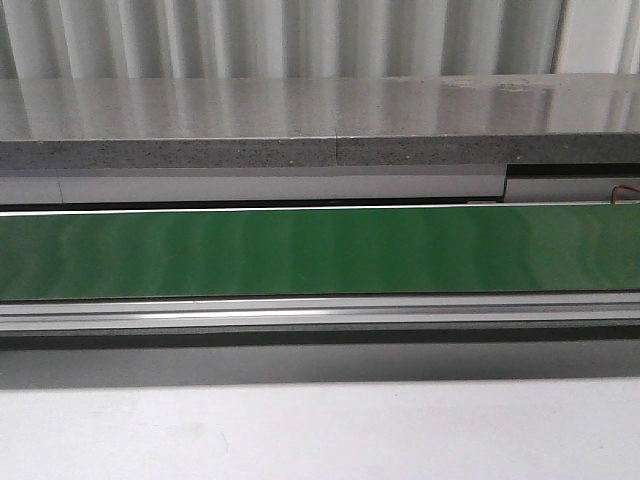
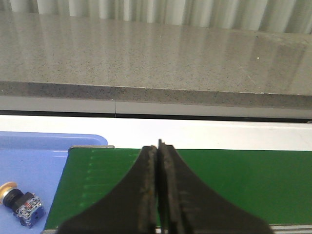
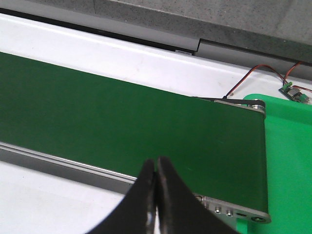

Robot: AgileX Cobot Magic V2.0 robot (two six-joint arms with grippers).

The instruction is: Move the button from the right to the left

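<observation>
The button point(image 2: 20, 204), with its yellow-orange cap, black collar and blue block, lies on its side in a blue tray point(image 2: 34, 165) in the left wrist view. My left gripper point(image 2: 159, 146) is shut with nothing in it, above the green belt point(image 2: 243, 180) and well apart from the button. In the right wrist view my right gripper point(image 3: 156, 163) is also shut and holds nothing, hovering over the near rail of the belt point(image 3: 122, 126). The front view shows only the belt point(image 1: 320, 250), with no gripper and no button.
A grey stone ledge point(image 1: 300, 125) runs behind the belt. A green tray point(image 3: 287, 161) sits past the belt's right end, with a small circuit board and red wires point(image 3: 292, 92) beyond it. White tabletop point(image 1: 320, 430) lies in front of the conveyor's metal rail point(image 1: 320, 315).
</observation>
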